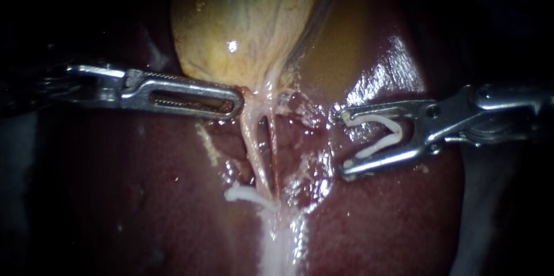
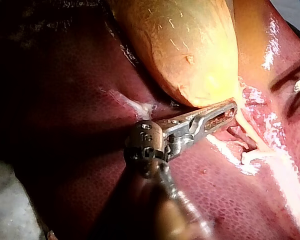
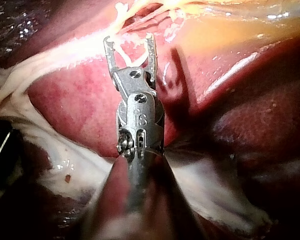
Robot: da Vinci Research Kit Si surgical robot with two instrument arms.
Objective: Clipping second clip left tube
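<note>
Endoscope view: pale left tube [image 1: 252,137] runs top to bottom below the yellow gallbladder [image 1: 242,22], a seated white clip [image 1: 245,195] crossing its lower end. Left wrist view: slotted steel left instrument [image 2: 233,106] grips the gallbladder's neck. Right wrist view: right instrument [image 3: 129,41], jaws spread, holds a loaded white V-clip [image 3: 125,57].

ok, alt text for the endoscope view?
The right instrument holds a spread white clip to the right of two pale tubes running down from the gallbladder over the liver. The left tube carries a placed clip at its lower end; the left instrument reaches the gallbladder's neck.
</note>
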